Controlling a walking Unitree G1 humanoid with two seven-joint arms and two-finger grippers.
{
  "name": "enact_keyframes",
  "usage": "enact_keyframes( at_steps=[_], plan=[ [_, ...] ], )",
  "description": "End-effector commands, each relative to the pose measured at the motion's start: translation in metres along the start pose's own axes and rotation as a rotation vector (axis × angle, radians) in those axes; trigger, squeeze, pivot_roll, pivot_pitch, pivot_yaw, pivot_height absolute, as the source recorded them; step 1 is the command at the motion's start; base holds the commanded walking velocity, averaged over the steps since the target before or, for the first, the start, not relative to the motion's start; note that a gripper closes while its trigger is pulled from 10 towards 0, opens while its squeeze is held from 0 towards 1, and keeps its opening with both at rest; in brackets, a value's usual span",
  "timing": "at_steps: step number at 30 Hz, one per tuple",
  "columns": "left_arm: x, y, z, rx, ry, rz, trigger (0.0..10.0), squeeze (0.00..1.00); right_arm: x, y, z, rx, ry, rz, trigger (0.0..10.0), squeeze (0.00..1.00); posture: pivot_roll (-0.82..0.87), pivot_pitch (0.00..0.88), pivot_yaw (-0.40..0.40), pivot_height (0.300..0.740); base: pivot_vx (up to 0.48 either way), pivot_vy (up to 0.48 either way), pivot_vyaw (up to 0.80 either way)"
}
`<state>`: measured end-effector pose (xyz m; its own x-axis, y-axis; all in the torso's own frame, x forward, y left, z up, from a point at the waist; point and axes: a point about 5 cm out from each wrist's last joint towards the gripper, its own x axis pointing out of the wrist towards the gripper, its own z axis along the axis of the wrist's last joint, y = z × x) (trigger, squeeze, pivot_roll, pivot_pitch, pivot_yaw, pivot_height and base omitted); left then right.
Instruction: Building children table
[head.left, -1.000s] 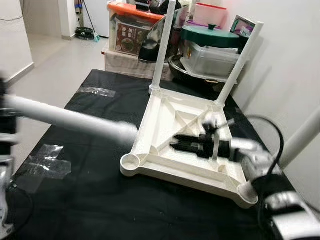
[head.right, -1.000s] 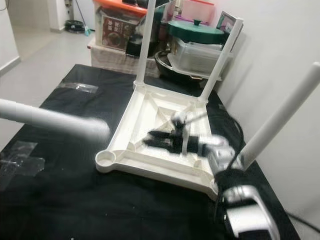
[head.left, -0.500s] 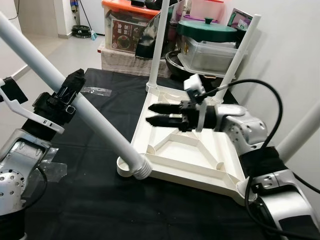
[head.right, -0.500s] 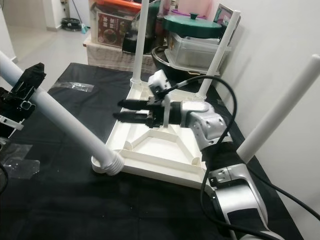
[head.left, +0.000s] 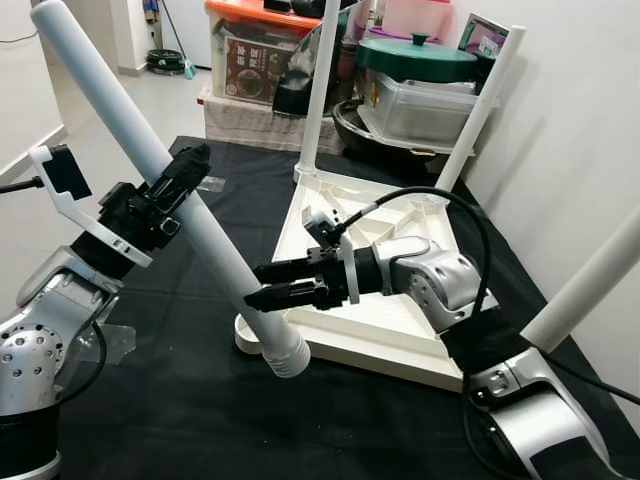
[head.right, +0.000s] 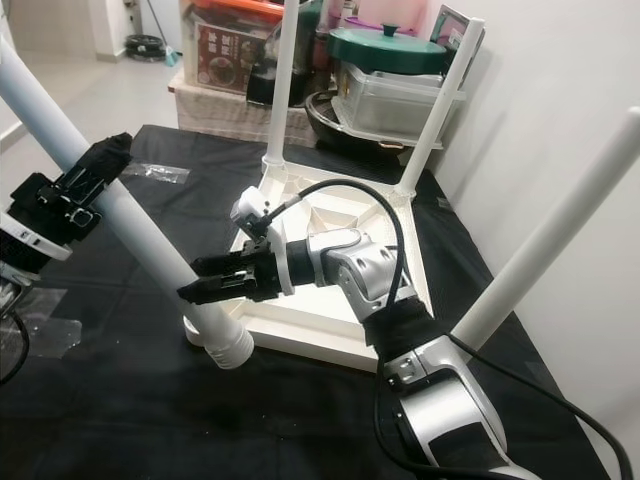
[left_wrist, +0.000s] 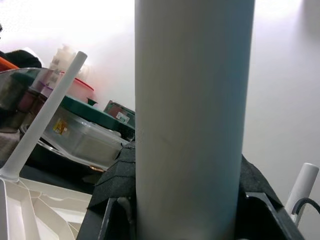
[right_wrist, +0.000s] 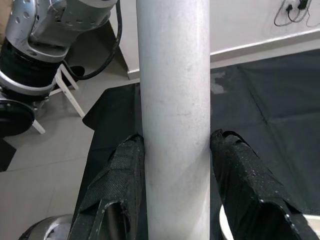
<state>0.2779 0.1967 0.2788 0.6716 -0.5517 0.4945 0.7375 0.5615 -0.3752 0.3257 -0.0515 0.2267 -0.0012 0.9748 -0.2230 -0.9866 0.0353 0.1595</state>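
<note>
you are looking down at the white table top (head.left: 395, 300), which is lying upside down on the black cloth (head.left: 180, 400). three white legs are already standing in its corners, pointing up. the loose leg (head.left: 165, 190) is slanting over the near left corner of the table top, its ribbed end hanging just beside the empty socket (head.left: 245, 333). your left gripper (head.left: 178, 185) is clamping the leg's middle, fingers closed on it. your right gripper (head.left: 270, 285) is reaching across the table top and its fingers (right_wrist: 120, 185) are sitting on either side of the leg's lower part, touching it. plastic boxes and a green lid (head.left: 415, 57) are stacked beyond the table top, against the wall.
</note>
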Motion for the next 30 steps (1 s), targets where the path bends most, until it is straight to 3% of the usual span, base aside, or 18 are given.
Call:
enact_keyframes(
  at_steps=[1,7,11,12,20,21,22,23,29,30],
  plan=[
    [0.010,-0.008,-0.006,-0.008,0.024,-0.073,10.0,0.00,0.011,0.010,-0.004,0.022,0.020,0.052,10.0,0.00,0.05,0.000,-0.133,0.740,0.000,0.000,0.00],
    [0.015,-0.008,-0.011,-0.023,0.023,-0.092,10.0,0.00,0.026,0.019,-0.007,0.031,0.039,0.081,10.0,0.00,0.05,0.000,-0.135,0.740,0.000,0.000,0.00],
    [0.017,-0.009,-0.012,-0.023,0.020,-0.098,10.0,0.00,0.034,0.018,-0.012,-0.024,0.060,0.040,10.0,0.00,0.05,0.000,-0.137,0.740,0.000,0.000,0.00],
    [0.018,-0.008,-0.012,-0.023,0.020,-0.099,10.0,0.00,0.036,0.017,-0.012,-0.024,0.048,0.023,10.0,1.00,0.05,0.000,-0.140,0.740,0.000,0.000,0.00],
    [0.018,-0.008,-0.011,-0.025,0.008,-0.107,10.0,0.00,0.036,0.020,-0.008,-0.024,0.037,0.035,10.0,1.00,0.05,0.000,-0.142,0.740,0.000,0.000,0.00],
    [0.018,-0.008,-0.012,-0.025,0.008,-0.109,10.0,0.00,0.036,0.021,-0.008,-0.024,0.038,0.032,10.0,0.89,0.05,0.000,-0.142,0.740,0.000,0.000,0.00],
    [0.018,-0.008,-0.012,-0.025,0.008,-0.109,10.0,0.00,0.036,0.021,-0.008,-0.024,0.038,0.032,10.0,0.89,0.05,0.000,-0.142,0.740,0.000,0.000,0.00],
    [0.019,-0.008,-0.012,-0.026,0.009,-0.114,10.0,0.00,0.037,0.021,-0.008,-0.021,0.041,0.027,10.0,0.00,0.05,0.000,-0.141,0.740,0.000,0.000,0.00],
    [0.024,-0.009,-0.013,-0.029,0.010,-0.127,10.0,0.00,0.044,0.020,-0.007,0.001,0.032,0.005,10.0,0.00,0.04,0.000,-0.136,0.740,0.000,0.000,0.00],
    [0.025,-0.009,-0.013,-0.030,0.009,-0.130,10.0,0.00,0.047,0.018,-0.006,0.018,0.018,-0.015,4.1,0.00,0.04,0.000,-0.136,0.740,0.000,0.000,0.00]
  ],
)
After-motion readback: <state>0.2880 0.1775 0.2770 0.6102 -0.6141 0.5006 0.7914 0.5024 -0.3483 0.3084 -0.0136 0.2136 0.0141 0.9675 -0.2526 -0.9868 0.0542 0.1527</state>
